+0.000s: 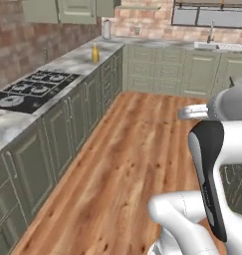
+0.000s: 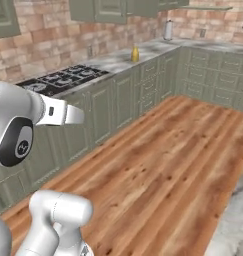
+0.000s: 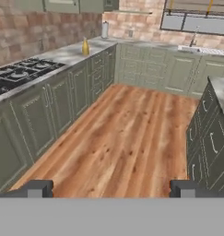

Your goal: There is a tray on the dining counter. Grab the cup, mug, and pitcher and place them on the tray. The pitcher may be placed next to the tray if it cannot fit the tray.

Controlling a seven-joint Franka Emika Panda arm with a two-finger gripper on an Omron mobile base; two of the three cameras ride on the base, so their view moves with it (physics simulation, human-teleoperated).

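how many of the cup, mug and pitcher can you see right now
0: a yellow bottle stands on the wall counter past the gas stove, near the corner. The cup, mug and pitcher may be somewhere these views don't reach.

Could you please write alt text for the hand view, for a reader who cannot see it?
The open claw looks down a wood-floored kitchen aisle. On the left, a marbled counter carries a gas stove and a mustard-yellow bottle; green cabinets line the walls.
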